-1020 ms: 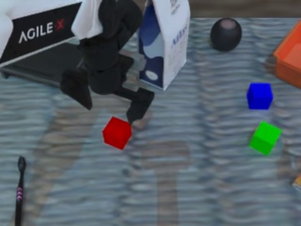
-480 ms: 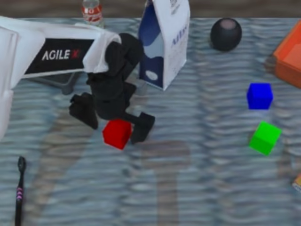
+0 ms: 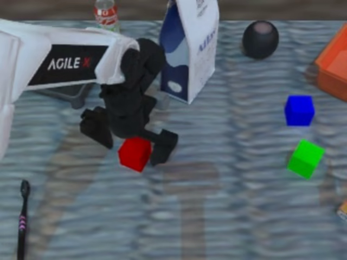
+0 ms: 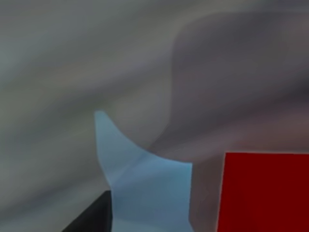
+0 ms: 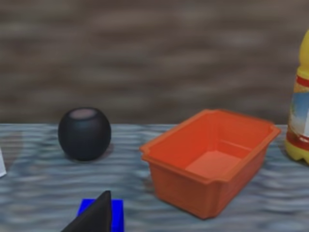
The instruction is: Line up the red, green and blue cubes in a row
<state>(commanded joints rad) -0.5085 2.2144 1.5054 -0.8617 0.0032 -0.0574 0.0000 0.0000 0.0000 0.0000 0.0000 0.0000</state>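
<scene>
my left gripper (image 3: 133, 145) low over red cube (image 3: 134, 154), fingers apart either side, not clamped | red cube left of centre | blue cube (image 3: 299, 110), green cube (image 3: 306, 158) near right edge | right gripper: can't tell

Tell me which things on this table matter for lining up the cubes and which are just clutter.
Part of the job: red cube, with the left gripper around it; green cube; blue cube.

Just lying about: milk carton, black ball, orange tub, toothbrush, yellow bottle, small bottle.
</scene>
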